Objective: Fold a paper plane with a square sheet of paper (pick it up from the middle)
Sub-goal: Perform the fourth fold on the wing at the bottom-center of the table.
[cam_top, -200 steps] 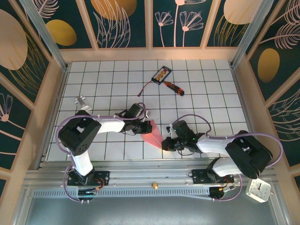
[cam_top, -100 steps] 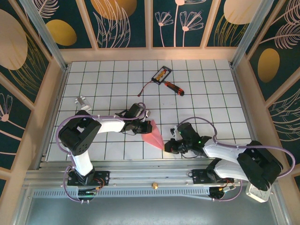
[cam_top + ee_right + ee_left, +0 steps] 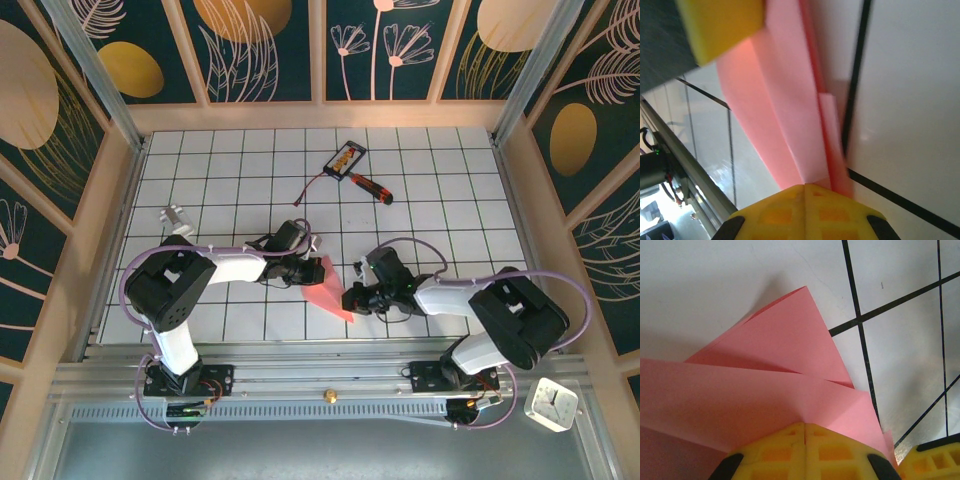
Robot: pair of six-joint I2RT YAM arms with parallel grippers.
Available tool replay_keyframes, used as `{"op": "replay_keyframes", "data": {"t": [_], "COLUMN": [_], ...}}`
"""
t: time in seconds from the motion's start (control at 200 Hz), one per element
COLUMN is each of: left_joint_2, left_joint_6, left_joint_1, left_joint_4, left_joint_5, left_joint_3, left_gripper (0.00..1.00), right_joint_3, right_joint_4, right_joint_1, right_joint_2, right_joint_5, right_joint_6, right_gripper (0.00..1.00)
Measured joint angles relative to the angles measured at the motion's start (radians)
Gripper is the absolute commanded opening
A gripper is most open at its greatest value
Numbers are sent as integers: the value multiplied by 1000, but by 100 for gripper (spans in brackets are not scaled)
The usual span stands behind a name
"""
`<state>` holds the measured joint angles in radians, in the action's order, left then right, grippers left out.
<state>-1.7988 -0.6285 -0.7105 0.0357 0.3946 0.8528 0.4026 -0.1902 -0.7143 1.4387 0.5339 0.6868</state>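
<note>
Between the two arms, on the near tiles: you have the paper plane [image 3: 328, 292], pink-red and folded, narrowing toward your right arm.
Left gripper [image 3: 308, 270]: pads pressed together, pinching the plane's wider end; your left wrist view shows folded layers fanning out from them.
Right gripper [image 3: 352, 300]: pads pressed together, sliding over the narrow end's stacked folds.
Far tiles: a red-handled screwdriver [image 3: 372, 186] just beside a black-and-orange card [image 3: 346, 158], well apart from your plane.
</note>
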Motion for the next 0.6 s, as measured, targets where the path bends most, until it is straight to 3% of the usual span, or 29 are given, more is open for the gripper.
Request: {"op": "replay_keyframes", "data": {"t": [0.12,0.26,0.375,0.435,0.545,0.601], "left_joint_2": [0,0,31,81,178,193], "left_joint_6": [0,-8,-29,-55,-123,-157], "left_joint_1": [0,-2,-3,-3,-23,-48], "left_joint_4": [-17,-47,-58,-55,-23,8], "left_joint_5": [-2,-9,-23,-34,-33,-22], "left_joint_3": [10,27,29,10,-26,-36], "left_gripper": [0,23,29,27,5,0], "right_joint_3": [-42,-74,-78,-78,-78,-78], "right_joint_4": [-48,-93,-104,-103,-103,-103], "right_joint_1": [7,8,8,8,8,8], "right_joint_2": [-18,-32,-32,-32,-32,-32], "right_joint_5": [6,6,6,6,6,6], "right_joint_6": [-1,0,1,1,1,0], "right_gripper": [0,0,0,0,0,0]}}
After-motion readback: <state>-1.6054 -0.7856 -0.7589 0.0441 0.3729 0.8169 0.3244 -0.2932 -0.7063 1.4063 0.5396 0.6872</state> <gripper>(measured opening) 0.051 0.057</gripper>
